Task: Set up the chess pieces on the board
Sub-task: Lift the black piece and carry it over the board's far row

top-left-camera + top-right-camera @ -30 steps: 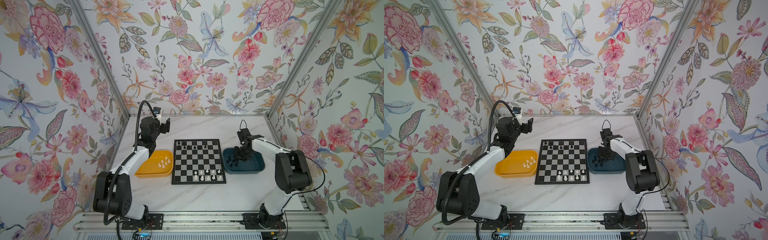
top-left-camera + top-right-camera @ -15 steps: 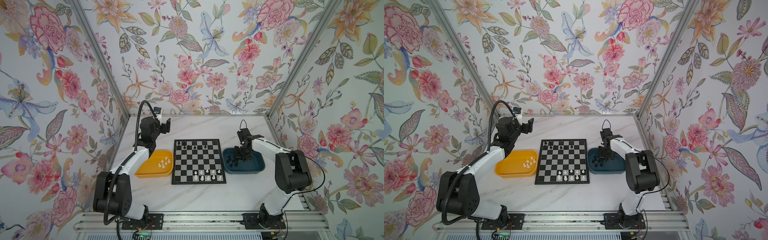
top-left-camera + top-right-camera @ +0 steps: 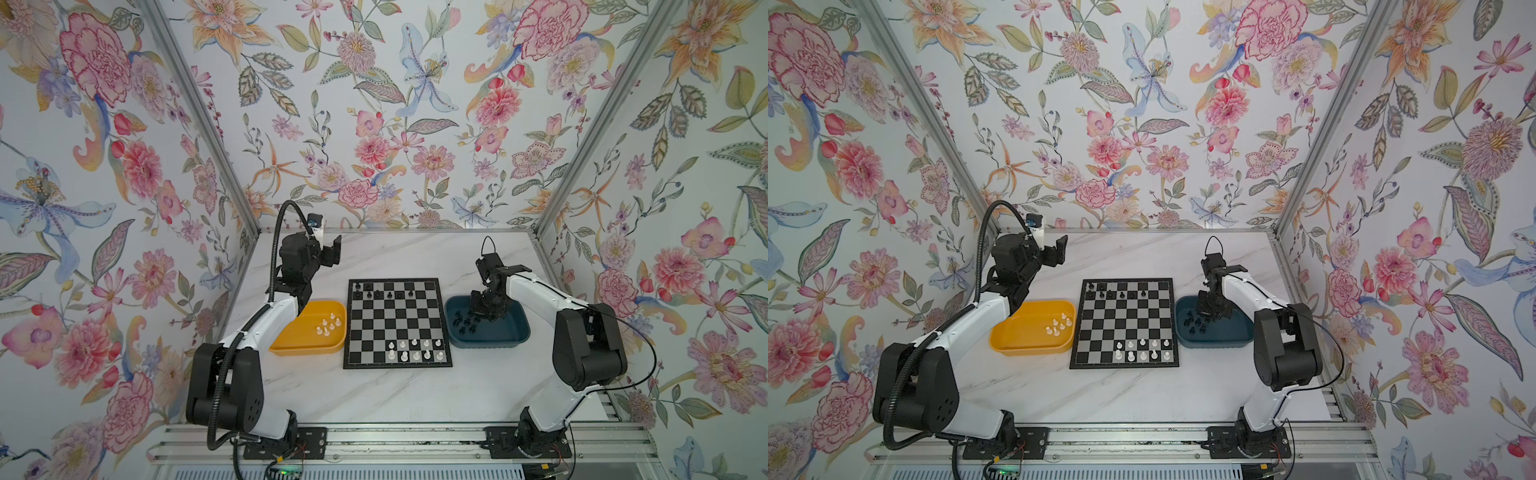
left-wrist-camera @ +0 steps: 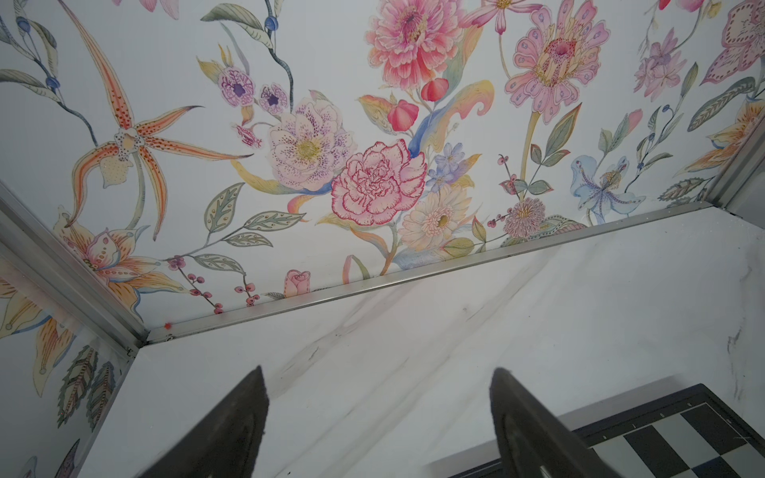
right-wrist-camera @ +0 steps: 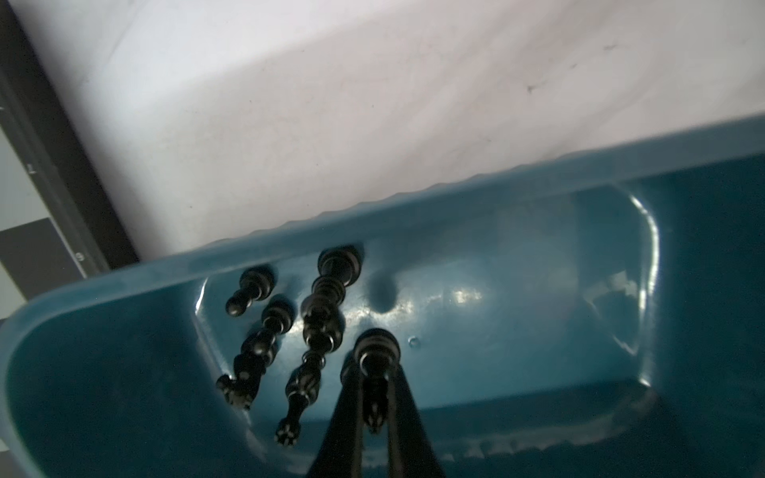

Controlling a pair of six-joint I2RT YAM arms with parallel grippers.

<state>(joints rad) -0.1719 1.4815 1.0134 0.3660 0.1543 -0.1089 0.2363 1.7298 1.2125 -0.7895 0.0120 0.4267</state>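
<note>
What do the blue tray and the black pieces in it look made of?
Blue tray: likely moulded plastic, glossy; light glints off its rounded floor and corners. Black pieces: probably hard plastic, slightly shiny, with ringed, lathe-like stems; too dark to be sure.

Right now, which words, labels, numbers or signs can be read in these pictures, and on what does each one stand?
None can be read with certainty.
Border of the board: small pale marks, too blurred to read.
Same border in the right wrist view: two small marks, also too blurred.
On the yellow tray, the dark blue tray and the flowered walls: no writing visible.
</note>
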